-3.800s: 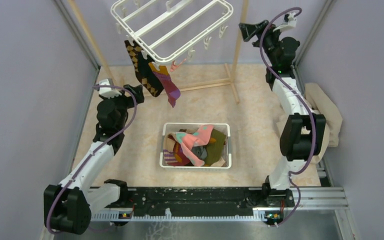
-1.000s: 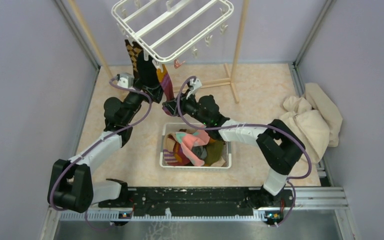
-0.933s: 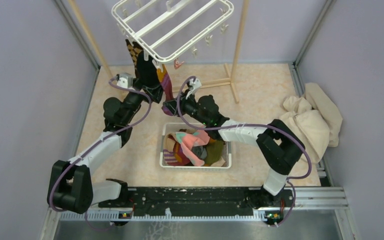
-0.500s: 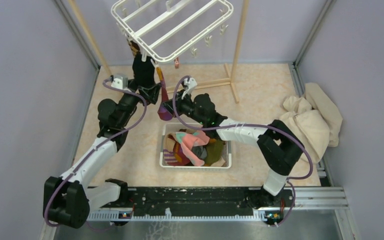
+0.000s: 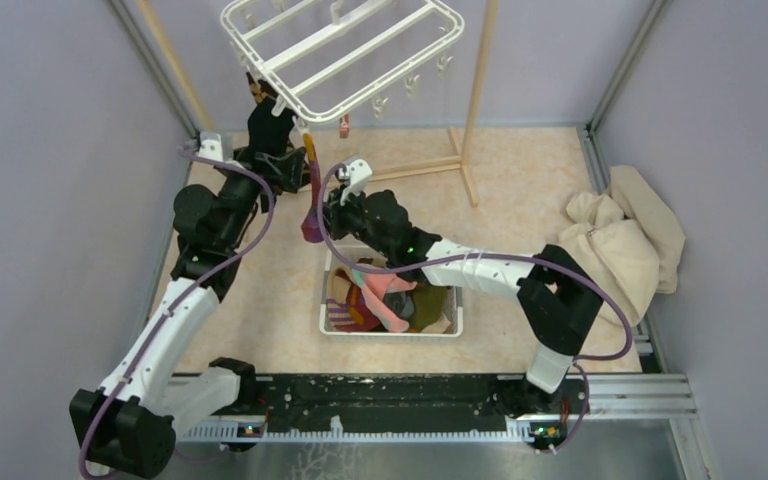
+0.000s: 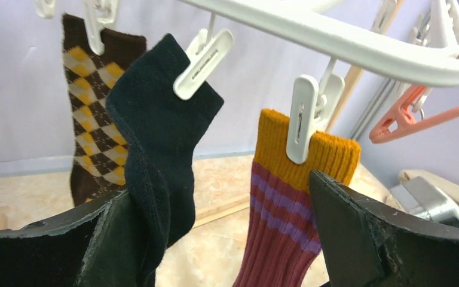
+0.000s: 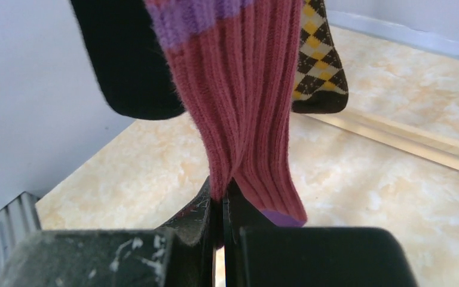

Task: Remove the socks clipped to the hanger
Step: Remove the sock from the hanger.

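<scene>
From above, the hanger [image 5: 384, 75] hangs over the desk's [image 5: 520, 200] far side, the maroon-striped sock [image 5: 309, 190] clipped on. My left claw [image 6: 221, 191] gapes open beneath its clip [image 6: 302, 119] — untouched. My right claw [image 7: 222, 206] is clamped on the sock's lower end — next, I judge, a steady downward tug.

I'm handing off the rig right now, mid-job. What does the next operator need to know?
Left gripper: open, raised under the hanger, with the black sock against one finger.
Right gripper: shut on the lower end of the maroon-striped sock, whose mustard cuff is held by a clip.
On the hanger: the brown argyle sock, the black sock and the maroon-striped sock, all clipped.
Done: several socks lie in the white basket.
Left to do: free those three socks, probably the maroon-striped one first.
</scene>
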